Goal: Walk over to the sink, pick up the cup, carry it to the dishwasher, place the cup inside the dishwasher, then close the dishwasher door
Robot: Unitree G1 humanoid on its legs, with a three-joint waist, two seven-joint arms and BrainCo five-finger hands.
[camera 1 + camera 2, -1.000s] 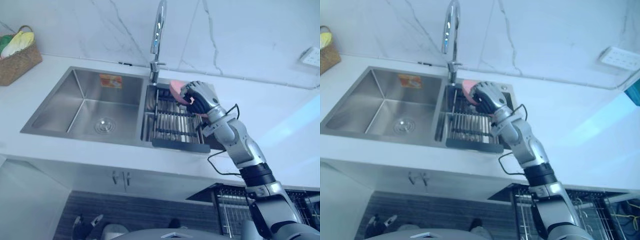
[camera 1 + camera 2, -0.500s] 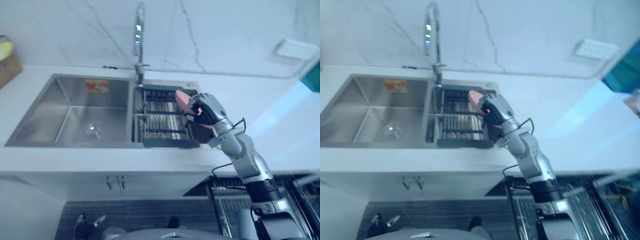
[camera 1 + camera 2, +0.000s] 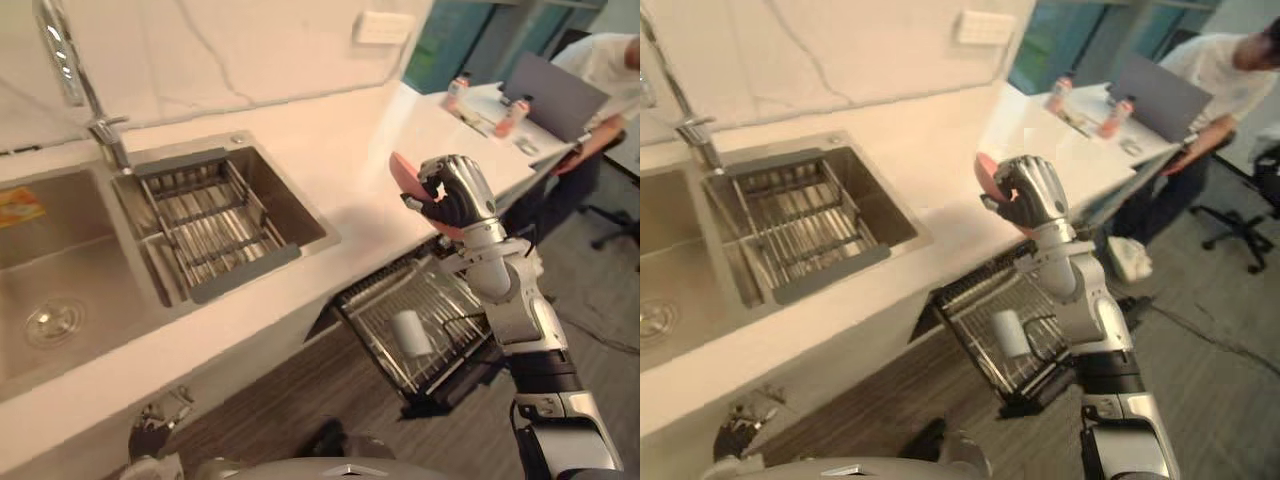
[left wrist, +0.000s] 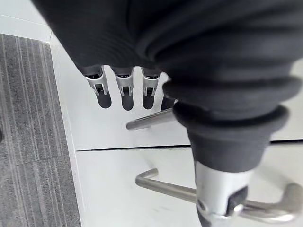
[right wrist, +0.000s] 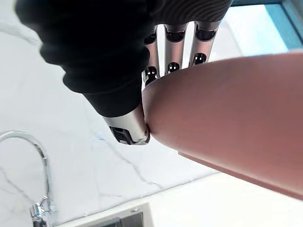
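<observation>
Currently clenched round pink cup [image 3: 404, 171] — right hand [image 3: 457, 196], raised over dishwasher rack [image 3: 385, 315] by desk [image 3: 350, 180] edge. Could slip from shallow grasp or clip rack wires on lowering.

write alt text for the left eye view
Right hand grips a pink cup by the counter edge, above a pulled-out dishwasher rack holding a white cup. Sink at left, a person at a desk far right.

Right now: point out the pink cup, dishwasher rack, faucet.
pink cup [image 5: 227, 118], right wrist view, its side wall.
dishwasher rack [image 3: 440, 295], left eye view, bare wire grid.
faucet [image 3: 108, 135], left eye view, its base.
</observation>
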